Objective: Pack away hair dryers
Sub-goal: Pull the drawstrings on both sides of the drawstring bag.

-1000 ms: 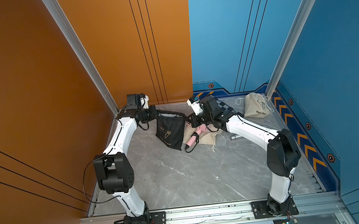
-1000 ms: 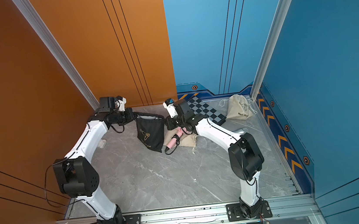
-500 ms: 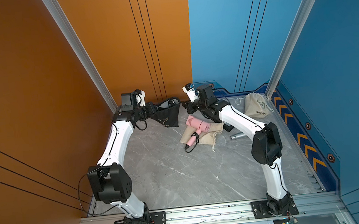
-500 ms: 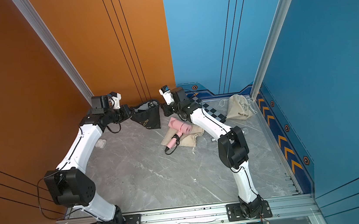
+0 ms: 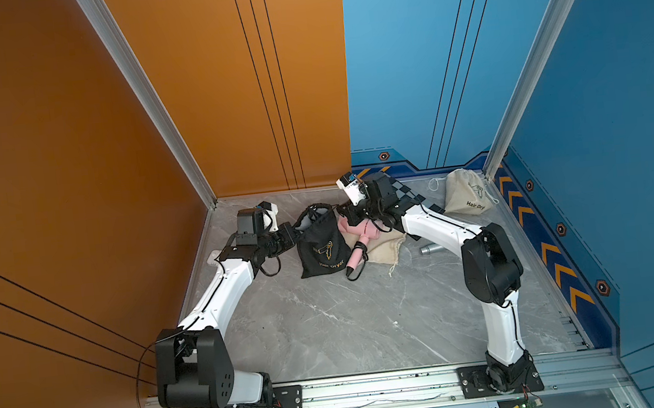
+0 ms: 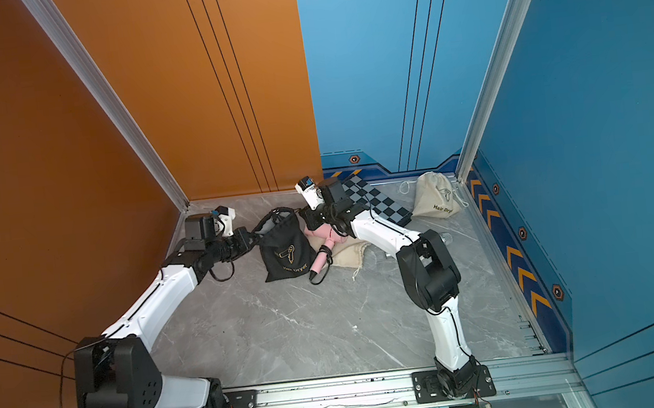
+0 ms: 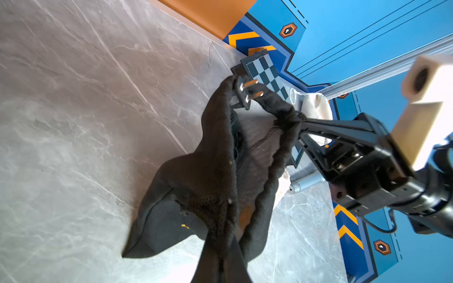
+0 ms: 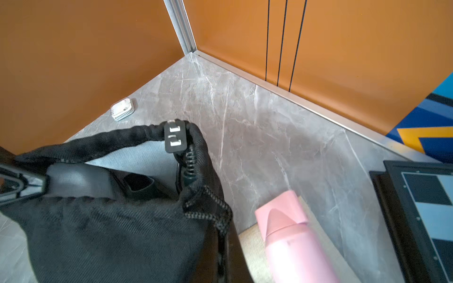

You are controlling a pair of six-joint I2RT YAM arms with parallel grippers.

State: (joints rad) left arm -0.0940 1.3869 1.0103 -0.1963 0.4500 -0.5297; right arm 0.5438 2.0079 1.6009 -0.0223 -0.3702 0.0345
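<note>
The grey marble table [image 5: 330,329] fills the booth, and both white arms reach to its far end, one either side of a black drawstring bag [image 5: 321,243] printed "Hair Dryer". The bag stands upright with its mouth stretched wide between them. The left gripper [image 5: 296,232] is pinched tight on the rim at one side, and the right gripper [image 5: 344,211] is clamped on the rim opposite, so the cloth hangs taut from both.

A stuffed beige bag [image 5: 463,195] sits in the far right corner, well apart from the arms, with a checkerboard panel [image 6: 379,203] lying flat between it and the right arm. A flat beige bag [image 5: 387,246] lies just beside the black one, and the pink dryer [image 5: 365,230] rests on it, handle pointing toward the near edge with its cord looped at the end.

Down inside the black bag there's a dark dryer [image 8: 98,181]; its two-pin plug [image 8: 174,136] pokes up over the rim. A silver cylinder [image 5: 429,249] lies by the right arm, and a small white item [image 8: 122,109] sits against the orange wall
</note>
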